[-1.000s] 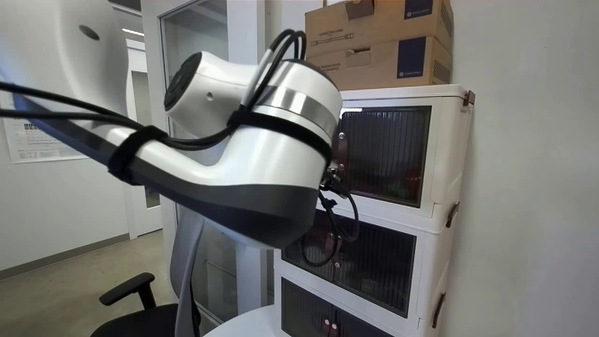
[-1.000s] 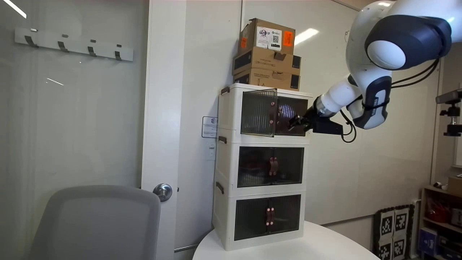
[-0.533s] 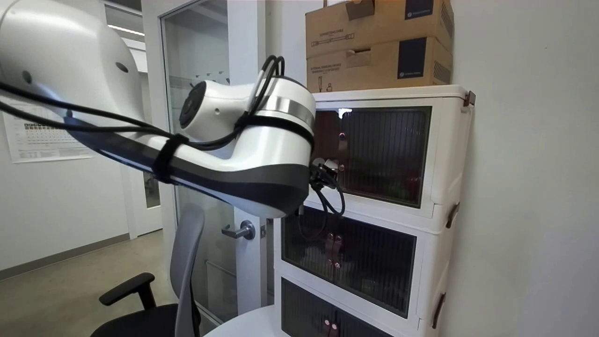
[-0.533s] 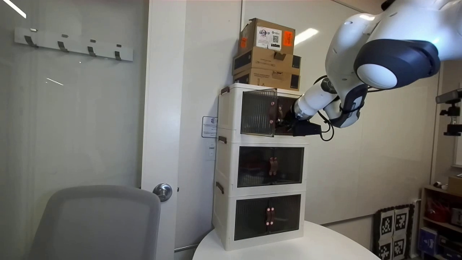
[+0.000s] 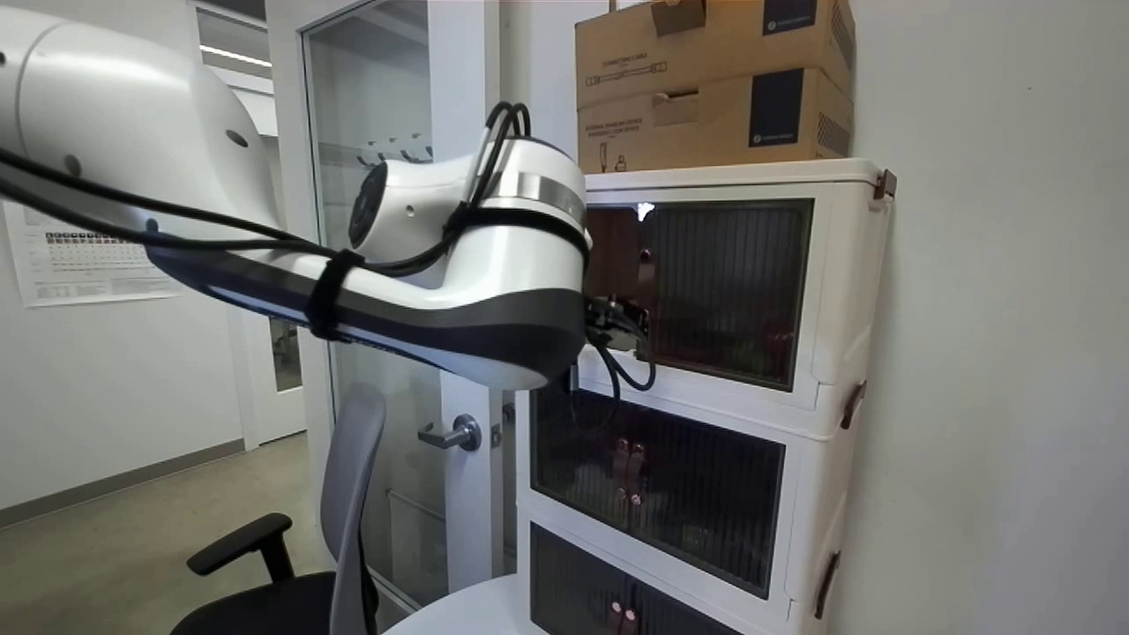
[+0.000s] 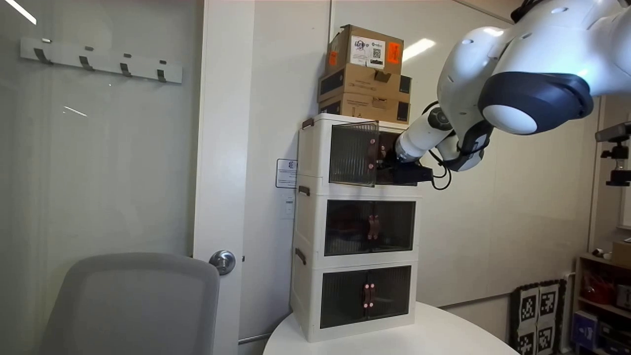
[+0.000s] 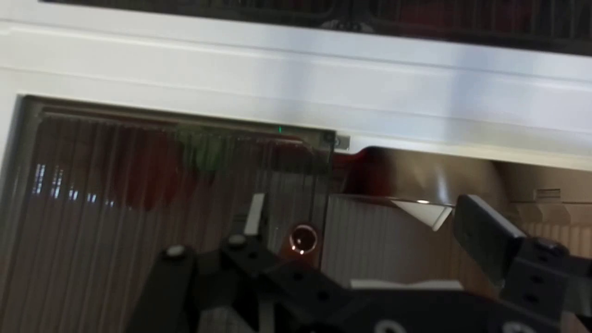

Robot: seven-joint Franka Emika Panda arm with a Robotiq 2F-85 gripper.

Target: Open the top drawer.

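Note:
The top drawer is the upper tier of the cream-white cabinet, in both exterior views (image 5: 732, 291) (image 6: 323, 153). Its left smoky panel (image 6: 351, 155) is swung outward; its right panel (image 6: 388, 140) looks closed, partly hidden by my gripper (image 6: 384, 165). The wrist view is upside down: the closed panel (image 7: 115, 240) fills the left, with a brown handle (image 7: 303, 239) at its free edge. My gripper (image 7: 360, 208) is open there, one finger before the panel, the other by the open side. The handle shows between the fingers; I cannot tell whether they touch anything.
Two matching tiers (image 6: 369, 259) stand below with panels shut, on a white round table (image 6: 443, 335). Cardboard boxes (image 6: 365, 81) are stacked on top. Inside the tier, a clear and red object (image 7: 416, 173) shows. A grey chair (image 6: 133, 301) stands beside.
My arm has moved in toward the cabinet, leftward in an exterior view, bringing the gripper from the tier's right side to the right panel near the handles. The panels look unchanged.

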